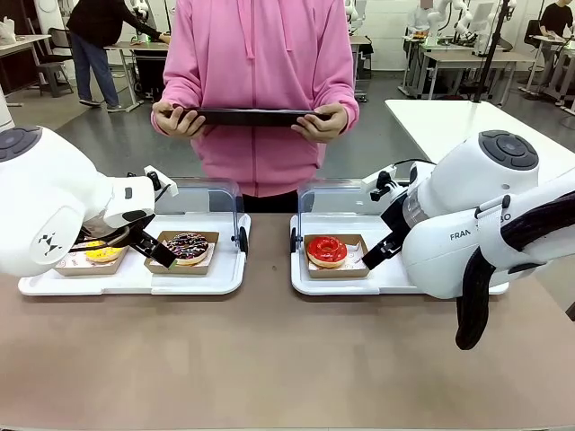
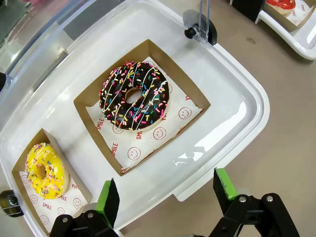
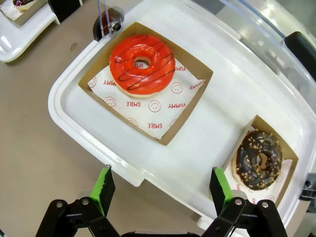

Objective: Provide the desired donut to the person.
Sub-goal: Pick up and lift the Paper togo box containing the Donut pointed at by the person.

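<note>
Left side first: white plastic tray (image 2: pixel 232 94) w/ a clear hinged lid (image 1: pixel 211 193) standing open at the back. Two brown cardboard boxes inside. The mid-frame box in the left wrist view has the chocolate-glazed donut w/ rainbow sprinkles (image 2: pixel 148 98). The lower-left box has the yellow-iced sprinkled donut (image 2: pixel 37 173).

Left gripper (image 2: pixel 165 190) hangs over the tray's near rim, green pads wide apart, nothing between them.

Right side: a second white plastic tray (image 3: pixel 207 133), lid up too. Upper-centre of the right wrist view, the red-glazed donut w/ dark drizzle (image 3: pixel 158 74) sits on smiley-print paper in its box. Lower right is a dark chocolate donut w/ nut bits (image 3: pixel 247 158), its box partly hidden by a gripper finger.

Right gripper (image 3: pixel 161 185) hovers above the near rim, claws spread, empty.

In the front view the right arm covers the nut donut's spot, and the left arm hides the upper part of the yellow one.

The person in the bright pink hoodie (image 1: pixel 260 90) stands at the far side, upper centre, both hands on a flat black tablet (image 1: pixel 252 116). It's edge-on to the cam, so the screen is unreadable. Can't tell which donut is wanted; all four are in their boxes.
</note>
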You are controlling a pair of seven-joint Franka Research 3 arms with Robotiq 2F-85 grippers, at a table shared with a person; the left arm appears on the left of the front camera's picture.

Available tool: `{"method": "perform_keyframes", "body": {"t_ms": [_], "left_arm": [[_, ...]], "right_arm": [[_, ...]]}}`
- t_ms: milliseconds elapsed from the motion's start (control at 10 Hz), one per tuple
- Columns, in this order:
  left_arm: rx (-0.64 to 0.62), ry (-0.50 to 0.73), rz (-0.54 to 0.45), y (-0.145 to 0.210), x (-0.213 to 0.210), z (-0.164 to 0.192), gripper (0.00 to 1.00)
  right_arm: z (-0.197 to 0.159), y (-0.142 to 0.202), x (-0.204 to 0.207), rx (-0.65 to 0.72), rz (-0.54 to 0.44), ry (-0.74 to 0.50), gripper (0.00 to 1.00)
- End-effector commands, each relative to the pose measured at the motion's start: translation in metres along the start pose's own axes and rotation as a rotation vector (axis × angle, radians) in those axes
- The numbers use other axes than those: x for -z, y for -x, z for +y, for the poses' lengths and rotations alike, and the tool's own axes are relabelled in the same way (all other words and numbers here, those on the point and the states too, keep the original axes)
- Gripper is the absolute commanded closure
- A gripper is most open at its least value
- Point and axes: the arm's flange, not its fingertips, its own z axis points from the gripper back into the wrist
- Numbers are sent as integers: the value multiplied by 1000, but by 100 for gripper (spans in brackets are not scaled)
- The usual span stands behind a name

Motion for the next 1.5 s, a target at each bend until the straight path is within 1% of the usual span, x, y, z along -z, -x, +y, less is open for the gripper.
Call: {"method": "perform_keyframes", "body": {"t_ms": [0, 100, 200, 300, 400, 500, 700, 800, 900, 1100, 1300, 1400], "left_arm": [[0, 0, -1, 0, 0, 0, 0], [0, 0, 0, 0, 0, 0, 0], [10, -47, -3, 7, -15, 4, 0], [30, -72, -46, 15, -41, 13, 0], [46, -18, -50, 33, -64, 21, 0], [46, 8, -49, 52, -80, 28, 0], [74, 78, -69, 88, -102, 39, 0], [92, 122, -104, 109, -106, 48, 0], [99, 147, -138, 125, -107, 56, 0], [72, 190, -229, 155, -112, 75, 0], [63, 193, -275, 170, -120, 92, 0], [64, 192, -284, 173, -123, 95, 0]], "right_arm": [[0, 0, 0, 0, -1, 0, 0], [0, 0, 0, 0, 0, 0, 0], [-7, 4, -18, -39, -56, -34, 0], [-28, 11, -46, -79, -92, -130, 0], [-54, 31, -72, -132, -103, -240, 0], [-74, 51, -90, -171, -115, -298, 0], [-111, 80, -108, -217, -164, -336, 0], [-126, 96, -104, -236, -200, -378, 0], [-136, 110, -100, -230, -224, -381, 0], [-143, 134, -111, -235, -285, -346, 0], [-153, 149, -132, -220, -326, -316, 0], [-158, 153, -142, -205, -347, -315, 0]]}}
